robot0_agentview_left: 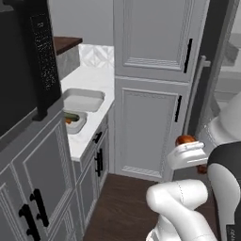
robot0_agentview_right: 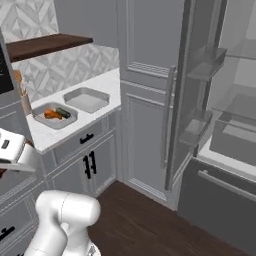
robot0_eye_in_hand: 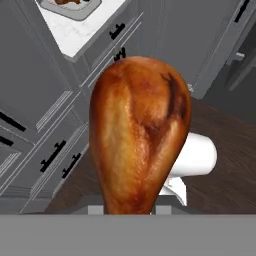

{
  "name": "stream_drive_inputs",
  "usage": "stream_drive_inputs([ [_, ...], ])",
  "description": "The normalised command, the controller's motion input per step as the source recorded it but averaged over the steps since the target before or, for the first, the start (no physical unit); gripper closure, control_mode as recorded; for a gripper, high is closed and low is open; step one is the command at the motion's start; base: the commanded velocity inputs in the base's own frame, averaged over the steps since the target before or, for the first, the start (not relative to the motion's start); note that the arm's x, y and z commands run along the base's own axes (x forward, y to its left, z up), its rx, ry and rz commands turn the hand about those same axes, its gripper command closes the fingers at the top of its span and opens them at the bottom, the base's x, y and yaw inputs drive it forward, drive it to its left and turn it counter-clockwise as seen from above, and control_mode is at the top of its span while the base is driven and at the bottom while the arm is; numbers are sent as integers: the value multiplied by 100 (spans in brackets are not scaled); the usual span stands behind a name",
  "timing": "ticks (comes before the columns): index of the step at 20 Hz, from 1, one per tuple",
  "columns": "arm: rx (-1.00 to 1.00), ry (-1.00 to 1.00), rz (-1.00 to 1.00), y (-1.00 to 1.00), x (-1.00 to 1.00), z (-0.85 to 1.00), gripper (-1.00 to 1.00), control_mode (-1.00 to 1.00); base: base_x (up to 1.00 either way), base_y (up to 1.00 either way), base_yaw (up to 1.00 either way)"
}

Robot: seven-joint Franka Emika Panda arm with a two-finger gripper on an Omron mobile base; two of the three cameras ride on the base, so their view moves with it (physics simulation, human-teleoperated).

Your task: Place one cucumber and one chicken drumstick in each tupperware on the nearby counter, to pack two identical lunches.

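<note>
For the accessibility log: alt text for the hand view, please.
A browned chicken drumstick, held in the shut gripper, stands close before the camera. Behind it are grey cabinets, dark wood floor and, top left, a corner of the white counter.

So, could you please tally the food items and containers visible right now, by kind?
Browned chicken drumsticks: 2, one in the gripper, one in the nearer container
Green cucumbers: 1
Shallow grey tupperware containers on the white marble-look counter: 2
Total: 5
</note>
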Motion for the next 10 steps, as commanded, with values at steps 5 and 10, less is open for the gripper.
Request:
stream_drive_inputs([
  [5, 0, 0, 0, 0, 0, 0, 100, 100, 100, -9, 1],
  [10, 0, 0, 0, 0, 0, 0, 100, 100, 69, 12, 11],
])
